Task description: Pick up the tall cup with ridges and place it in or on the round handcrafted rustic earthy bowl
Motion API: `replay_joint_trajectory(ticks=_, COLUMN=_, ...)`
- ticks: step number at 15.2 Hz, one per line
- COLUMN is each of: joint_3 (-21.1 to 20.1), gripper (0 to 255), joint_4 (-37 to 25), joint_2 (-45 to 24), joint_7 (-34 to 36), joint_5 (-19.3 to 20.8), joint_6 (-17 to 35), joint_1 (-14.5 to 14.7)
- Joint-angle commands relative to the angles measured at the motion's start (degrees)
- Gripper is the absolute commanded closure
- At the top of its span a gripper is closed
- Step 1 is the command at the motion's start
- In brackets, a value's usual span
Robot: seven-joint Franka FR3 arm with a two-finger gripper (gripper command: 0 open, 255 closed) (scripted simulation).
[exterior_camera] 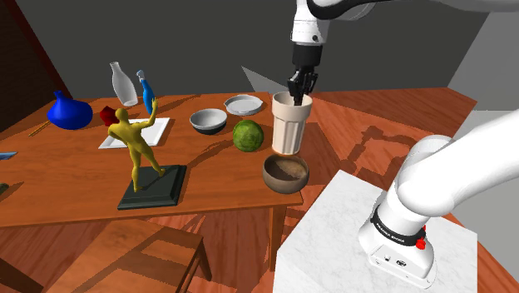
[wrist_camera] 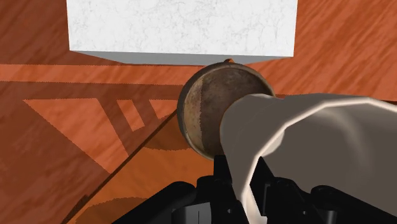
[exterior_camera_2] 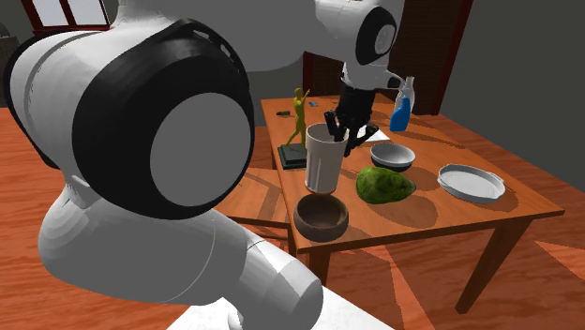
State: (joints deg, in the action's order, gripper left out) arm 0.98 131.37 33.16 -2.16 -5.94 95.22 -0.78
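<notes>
Close to the table [exterior_camera: 58,171] edge sits the bowl [exterior_camera: 285,173], so we risk the cup [exterior_camera: 290,129], rim-clamped in the gripper [exterior_camera: 300,91], nudging it off.

Wooden table [exterior_camera: 71,171], wood floor [exterior_camera: 378,116], grey walls [exterior_camera: 183,33]

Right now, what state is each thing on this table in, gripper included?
ridged cup: upright, looks empty, above the brown bowl, not in it.
gripper: shut on the ridged cup's rim.
brown bowl: upright, empty.
grey bowl: upright, empty.
white dish: upright, empty.
clear bottle: standing.
blue spray bottle: standing.
yellow figurine: upright on its dark base.
</notes>
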Motion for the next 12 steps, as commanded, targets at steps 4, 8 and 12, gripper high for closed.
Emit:
replay_joint_trajectory(ticks=4, joint_3=0.00, gripper=255, joint_4=3.86, joint_2=0.03, joint_7=-0.44, joint_5=-0.06, joint_6=3.87, joint_1=-0.04)
replay_joint_trajectory(ticks=8, joint_3=-0.04, gripper=255, joint_4=6.86, joint_2=-0.07, joint_7=-0.75, joint_5=-0.14, joint_6=6.96, joint_1=-0.04)
replay_joint_trajectory(ticks=12, joint_3=-0.07, gripper=255, joint_4=9.70, joint_2=-0.40, joint_7=-1.07, joint_5=-0.25, joint_6=10.11, joint_1=-0.03)
